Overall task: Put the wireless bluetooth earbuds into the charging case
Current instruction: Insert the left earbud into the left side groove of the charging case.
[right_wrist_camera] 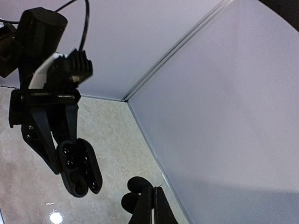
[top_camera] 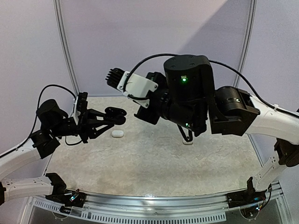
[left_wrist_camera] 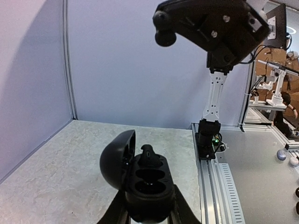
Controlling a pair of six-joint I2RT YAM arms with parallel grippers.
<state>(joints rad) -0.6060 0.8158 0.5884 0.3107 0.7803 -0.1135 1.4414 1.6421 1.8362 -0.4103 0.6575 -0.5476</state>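
Black earbud (left_wrist_camera: pixel 164 37), in the left wrist view, shows as a round glossy lobe hanging at the tip of the right claw (left_wrist_camera: pixel 169 21), high above the charging case (left_wrist_camera: pixel 148 189) and well clear of it. That claw's tips look pressed together on the bud, though the hold itself is hard to make out. The case is raised off the desk (left_wrist_camera: pixel 56 158), with the left claw (left_wrist_camera: pixel 149 207) closed snugly on both sides of its base. Its lid is swung open to one side and two wells face upward. A dark lump (left_wrist_camera: pixel 148 153) stands at the far end of the case, and whether it is a seated bud cannot be told. In the right wrist view the closed tips sit at the bottom edge with two shiny black lobes jutting beside them, and the open case hangs to the left in the other claw. From the top camera, the case hangs in mid-air over the desk's left half. A small white oval piece (top_camera: pixel 117 133) lies on the desk near it, and a white bit (top_camera: pixel 188 142) peeks from under the right arm. The bud is judged light, hard and slick, prone to squirt from a pinch, so it is best held across its body with the seating end free. The raised lid and the left claw's fingers crowd the wells.
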